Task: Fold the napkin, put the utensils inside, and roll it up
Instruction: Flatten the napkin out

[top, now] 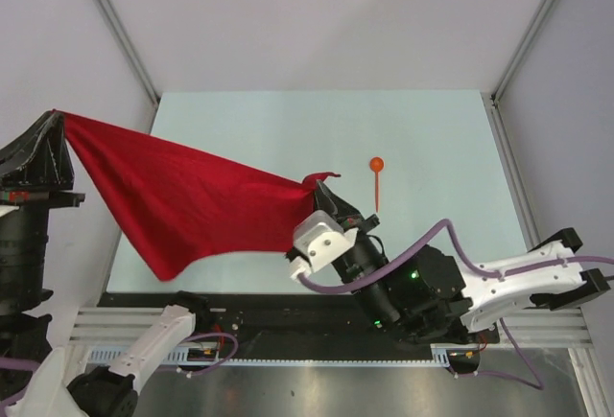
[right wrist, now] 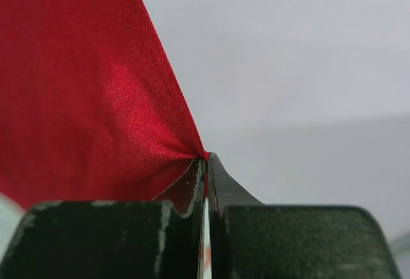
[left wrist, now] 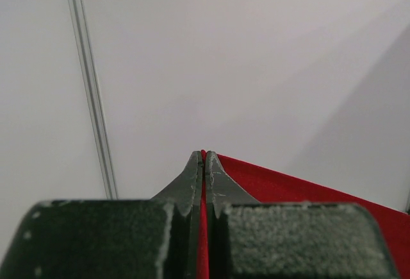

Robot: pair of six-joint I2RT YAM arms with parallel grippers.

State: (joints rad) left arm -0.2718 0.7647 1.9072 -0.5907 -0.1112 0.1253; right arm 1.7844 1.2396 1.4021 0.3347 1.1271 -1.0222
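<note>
The red napkin [top: 182,201] hangs stretched in the air between my two grippers, above the left half of the table. My left gripper [top: 56,118] is shut on one corner, raised high at the far left. My right gripper [top: 324,185] is shut on the opposite corner near the table's middle. The left wrist view shows the red cloth [left wrist: 288,189] pinched between shut fingers [left wrist: 204,157]. The right wrist view shows the cloth [right wrist: 83,86] fanning out to the left from the shut tips [right wrist: 207,159]. The small orange spoon [top: 377,179] lies on the table just right of my right gripper, bowl pointing away.
The pale table [top: 432,139] is bounded by white walls with metal posts [top: 115,24] at the back corners. A purple cable [top: 451,244] loops over the right arm. The napkin's lowest corner [top: 168,271] hangs near the front left edge.
</note>
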